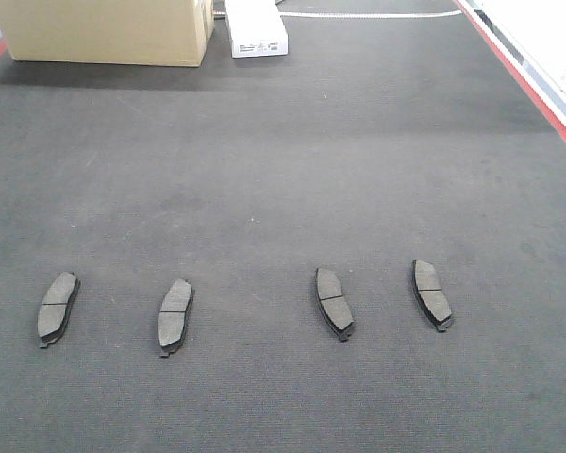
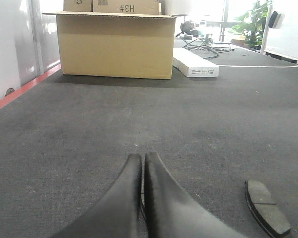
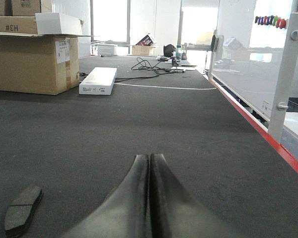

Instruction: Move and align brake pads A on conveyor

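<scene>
In the front-facing view, four brake pads lay in a loose row across the lower part of the frame on the conveyor, all well apart from one another: the far-left pad and the second pad leaned with their tops toward the right, while the third pad and the far-right pad leaned with their tops toward the left. The belt's red frame ran along the upper right edge of that view. At the upper left stood a cardboard box, with a flat white box just beside it. Neither arm showed in the front view. In the left wrist view, the left pincer was clenched, its black fingers pressed together on nothing, above the belt, with one pad lying at the lower right of that frame. In the right wrist view, the right pincer was likewise clenched and empty, with one pad at the lower left.
</scene>
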Robot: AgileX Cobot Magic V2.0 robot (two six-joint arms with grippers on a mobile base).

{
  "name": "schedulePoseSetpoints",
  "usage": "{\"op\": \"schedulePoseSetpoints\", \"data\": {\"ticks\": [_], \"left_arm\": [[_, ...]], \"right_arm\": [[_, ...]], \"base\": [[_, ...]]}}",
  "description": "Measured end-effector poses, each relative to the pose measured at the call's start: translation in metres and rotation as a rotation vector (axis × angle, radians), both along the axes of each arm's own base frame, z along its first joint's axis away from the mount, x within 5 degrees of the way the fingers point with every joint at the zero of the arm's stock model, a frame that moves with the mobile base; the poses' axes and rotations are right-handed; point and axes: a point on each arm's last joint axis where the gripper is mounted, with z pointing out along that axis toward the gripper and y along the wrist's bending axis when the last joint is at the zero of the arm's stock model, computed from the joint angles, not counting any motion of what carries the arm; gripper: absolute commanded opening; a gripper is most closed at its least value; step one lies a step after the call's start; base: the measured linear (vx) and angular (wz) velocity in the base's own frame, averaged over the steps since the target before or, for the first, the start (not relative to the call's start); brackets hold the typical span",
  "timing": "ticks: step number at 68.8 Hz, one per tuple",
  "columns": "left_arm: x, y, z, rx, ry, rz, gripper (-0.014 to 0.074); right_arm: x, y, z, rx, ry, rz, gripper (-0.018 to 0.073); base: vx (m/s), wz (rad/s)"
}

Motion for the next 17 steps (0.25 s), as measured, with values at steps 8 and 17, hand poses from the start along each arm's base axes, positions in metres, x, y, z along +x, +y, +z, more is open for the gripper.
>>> {"op": "schedulePoseSetpoints", "data": {"ticks": [8, 17], "left_arm": [[0.0000, 0.0000, 0.0000, 0.001, 0.000, 0.000, -0.0006], [0.0000, 0.0000, 0.0000, 0.001, 0.000, 0.000, -0.0006]], "right_arm": [[0.0000, 0.0000, 0.0000, 0.000, 0.000, 0.000, -0.0010], [0.0000, 0.0000, 0.0000, 0.000, 0.000, 0.000, -0.0010]], "base": [[0.00, 0.00], [0.00, 0.00]]}}
